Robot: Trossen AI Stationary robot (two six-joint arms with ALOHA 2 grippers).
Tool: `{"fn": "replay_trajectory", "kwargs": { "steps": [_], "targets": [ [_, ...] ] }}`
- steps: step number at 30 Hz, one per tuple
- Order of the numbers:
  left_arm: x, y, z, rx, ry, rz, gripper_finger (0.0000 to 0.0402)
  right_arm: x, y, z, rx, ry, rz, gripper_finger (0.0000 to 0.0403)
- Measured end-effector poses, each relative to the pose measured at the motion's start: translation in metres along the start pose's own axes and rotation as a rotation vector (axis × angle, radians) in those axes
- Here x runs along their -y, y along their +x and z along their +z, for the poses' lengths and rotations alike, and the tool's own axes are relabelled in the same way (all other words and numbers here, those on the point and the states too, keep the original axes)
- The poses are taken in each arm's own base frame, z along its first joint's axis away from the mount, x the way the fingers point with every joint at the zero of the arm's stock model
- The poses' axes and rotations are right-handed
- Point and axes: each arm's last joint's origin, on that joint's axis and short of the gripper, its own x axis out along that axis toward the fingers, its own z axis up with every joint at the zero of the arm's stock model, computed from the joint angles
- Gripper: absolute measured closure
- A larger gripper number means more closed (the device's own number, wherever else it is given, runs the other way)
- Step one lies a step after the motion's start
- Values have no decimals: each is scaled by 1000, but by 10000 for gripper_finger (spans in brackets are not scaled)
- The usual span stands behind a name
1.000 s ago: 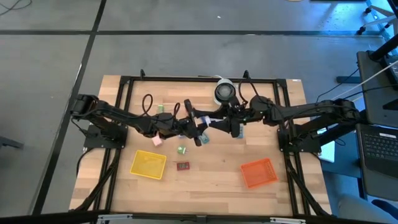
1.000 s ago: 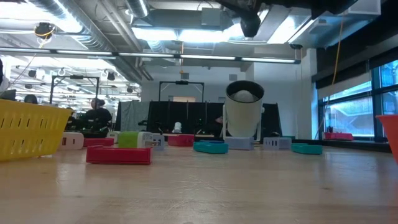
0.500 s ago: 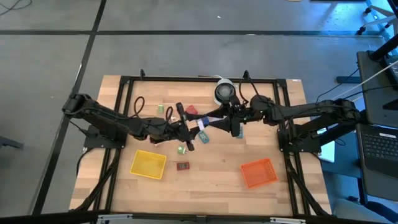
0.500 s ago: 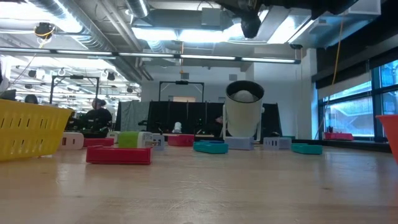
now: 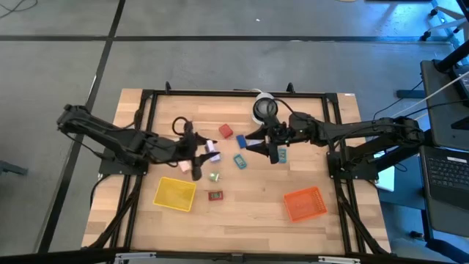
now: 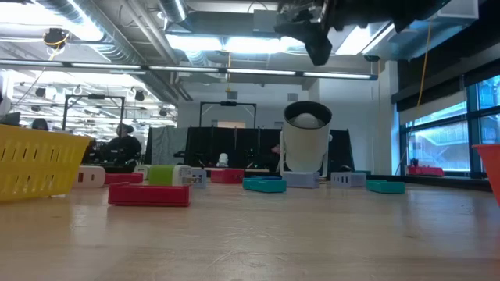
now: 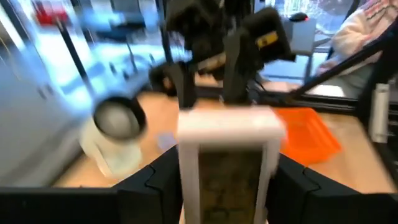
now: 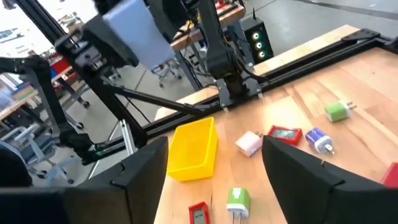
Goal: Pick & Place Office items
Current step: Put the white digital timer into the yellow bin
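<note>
Above the middle-left of the tabletop (image 5: 249, 220), the left hand (image 5: 196, 155) is gripping a pale lavender-white blocky office item (image 7: 229, 163) between its fingers (image 7: 163, 180); the left wrist view shows the piece standing upright and squarely clamped, lifted clear of the wood. Judging by its movement toward the yellow tray (image 5: 175, 193), the arm is probably carrying the piece there so it can be dropped in. Near the white roll (image 5: 264, 109) at the back, the right hand (image 5: 272, 150) is hovering over the middle of the tabletop with its fingers (image 8: 144, 163) standing apart and nothing between them, likely lining up on one of the loose pieces below it. The remaining office items are lying scattered on the tabletop between the two arms: a red block (image 5: 225, 131), a blue piece (image 5: 239, 160), a green piece (image 5: 214, 176) and a dark red piece (image 5: 215, 195) just beside the yellow tray. An orange tray (image 5: 304, 203) is sitting well apart on the right side, apparently as the right arm's own drop point. Both trays are looking empty from above, so the sorting seems to be at an early stage.
</note>
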Motion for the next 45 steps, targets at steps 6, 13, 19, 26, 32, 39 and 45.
{"fn": "replay_trajectory", "kwargs": {
  "steps": [6,13,19,26,32,39,45],
  "targets": [
    [-1,-4,-14,-178,-203,-108,253,2,0,-5,-51,-32,-22,147],
    [-2,-10,-34,-378,-278,-43,248,1,0,-7,-62,-41,-19,147],
    [1,-20,-47,-518,-327,-26,253,-3,1,-9,-69,-62,-5,147],
    [14,-30,-63,-661,-398,-6,253,-3,1,-9,-73,-73,-4,147],
    [29,-24,-87,-779,-331,112,253,-5,1,-10,-76,-70,3,147],
    [38,-2,-132,-933,-175,190,253,-12,2,-16,-112,-46,16,147],
    [40,5,-161,-982,-244,139,253,-8,1,-23,-174,-33,-50,147]
  ]
}}
